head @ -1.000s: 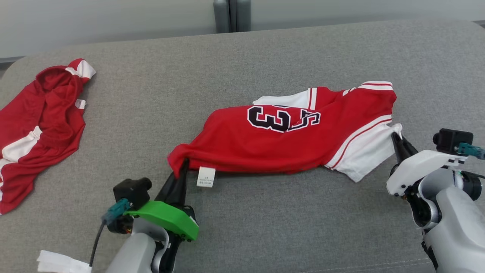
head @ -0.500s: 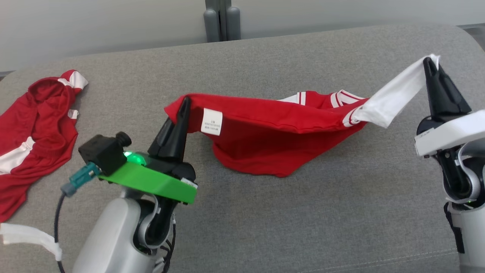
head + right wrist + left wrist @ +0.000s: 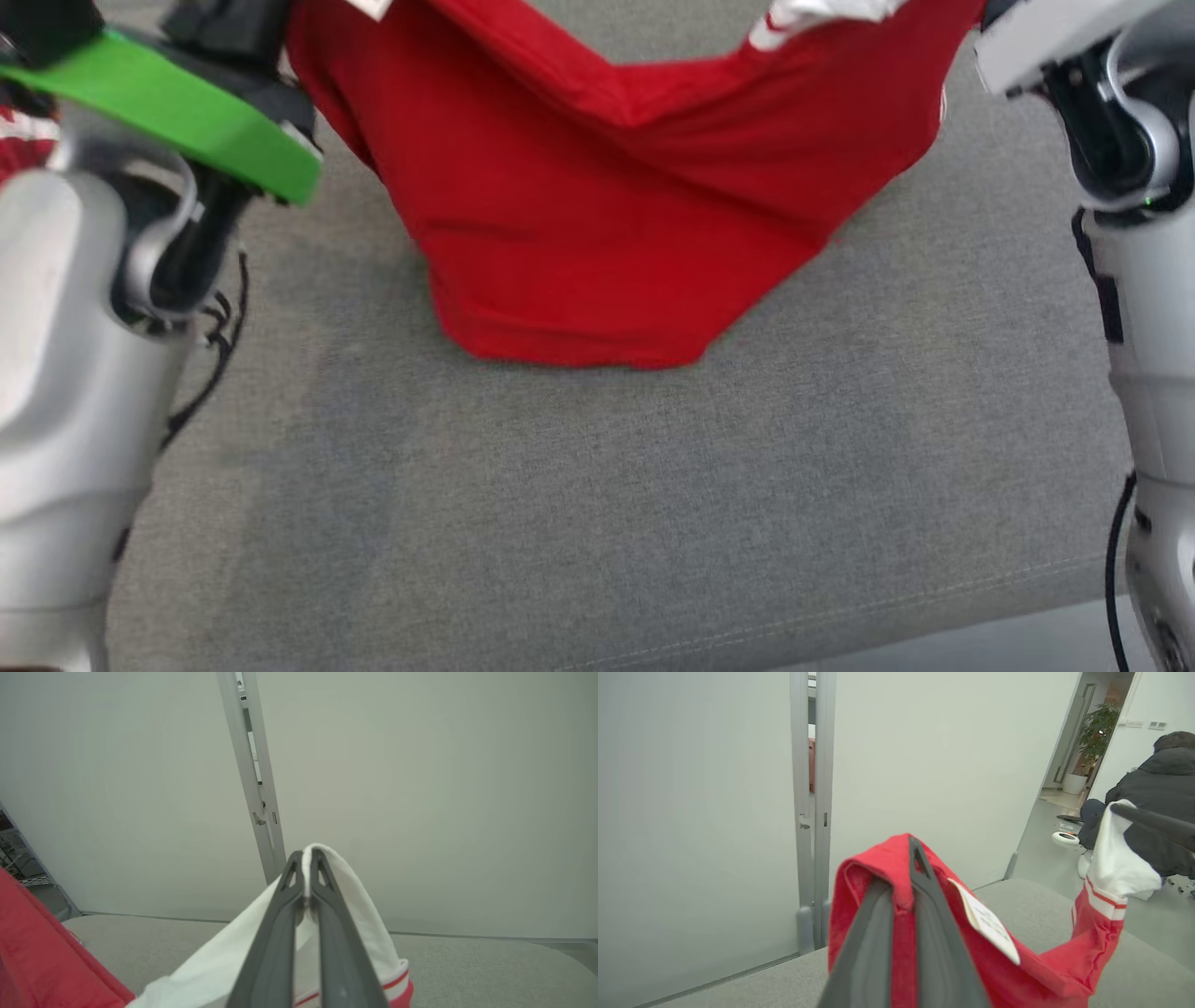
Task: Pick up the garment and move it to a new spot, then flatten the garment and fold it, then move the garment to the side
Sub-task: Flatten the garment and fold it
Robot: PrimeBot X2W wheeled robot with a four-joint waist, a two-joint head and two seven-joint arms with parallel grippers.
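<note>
The garment (image 3: 597,215), a red jersey with white trim, hangs in a sag between my two raised arms, and its lowest fold sits close to the grey padded surface (image 3: 597,523). My left gripper (image 3: 903,868) is shut on a red corner of the garment (image 3: 1041,970), beside a white label (image 3: 985,924). My right gripper (image 3: 306,856) is shut on the white part of the garment (image 3: 224,961). In the left wrist view the right gripper's fingers (image 3: 1153,823) come in from the right, pinching that white corner.
A sliver of another red and white garment (image 3: 19,140) shows at the far left edge, behind my left arm's green plate (image 3: 177,103). A pale wall with a grey post (image 3: 812,812) stands behind the surface. A person in a dark jacket (image 3: 1167,779) is beyond, at the right.
Both grippers have lifted the garment off the surface and raised it high, so it now hangs between them. The head camera has also shifted.
</note>
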